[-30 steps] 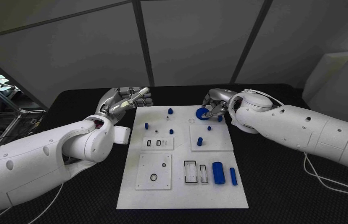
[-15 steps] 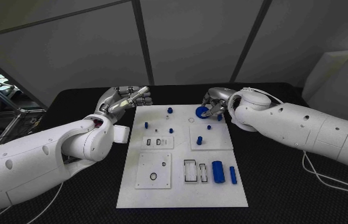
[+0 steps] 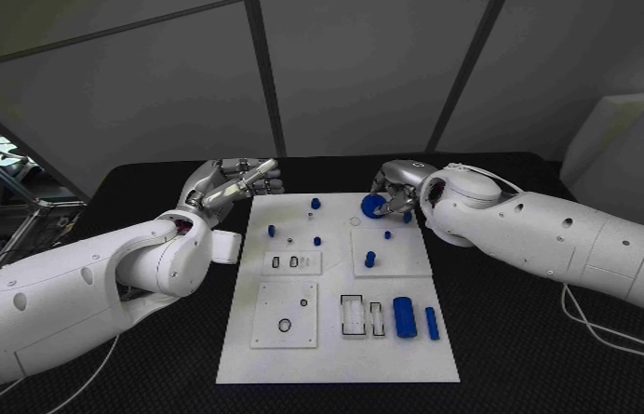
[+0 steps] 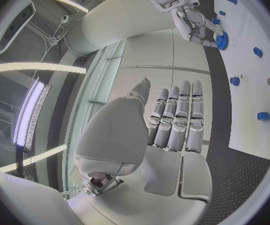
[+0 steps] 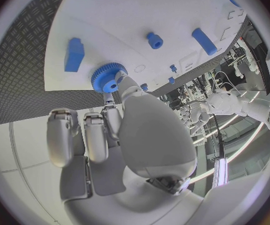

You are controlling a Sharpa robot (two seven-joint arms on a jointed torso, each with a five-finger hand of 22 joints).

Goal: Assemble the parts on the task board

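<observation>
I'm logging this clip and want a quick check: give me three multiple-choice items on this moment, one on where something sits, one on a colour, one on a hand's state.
1. Where on the task board is the toothed gear?
A. At the far edge, on the robot's right side
B. At the near edge
C. In the middle

2. What colour is the gear?
A. Grey
B. Blue
C. Red

3. How is the left hand?
A. Gripping a peg
B. Pressing on the board
C. Holding nothing, off the board's far left corner

Answers:
1. A: the head view shows the gear at the board's far right edge.
2. B: the right wrist view shows it plainly blue.
3. C: the left wrist view shows its fingers straight with nothing between them, while the right hand is the one on the gear.
</observation>
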